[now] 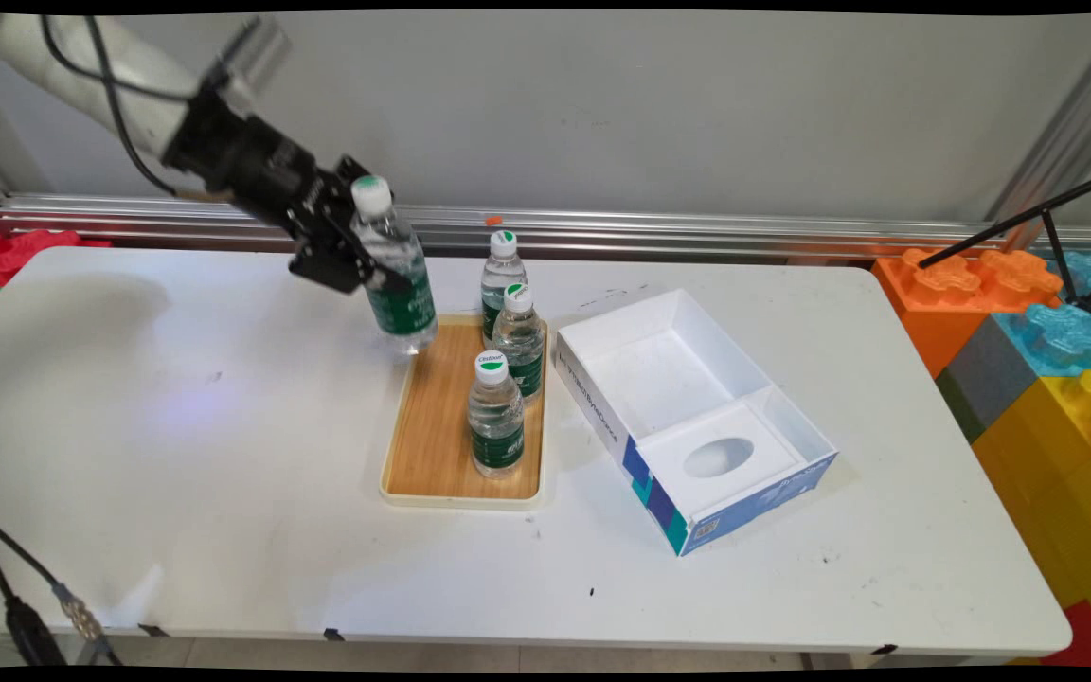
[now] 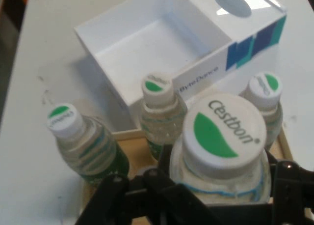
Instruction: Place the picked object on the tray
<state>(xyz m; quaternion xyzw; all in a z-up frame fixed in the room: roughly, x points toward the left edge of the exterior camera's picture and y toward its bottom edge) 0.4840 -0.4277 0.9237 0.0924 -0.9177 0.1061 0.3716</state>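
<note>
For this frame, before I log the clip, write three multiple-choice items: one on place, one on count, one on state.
1. Where do the standing bottles rest?
A. in the white box
B. on the wooden tray
C. on the bare table

2. How many bottles in all?
A. two
B. four
C. six

3. The gripped bottle is:
A. lifted, capped
B. lying uncapped
C. inside the box

Answers:
1 B, three stand on the wooden tray, beside the white box.
2 B, three plus one held.
3 A, the gripper holds the bottle clear of the tray, cap on.
</note>
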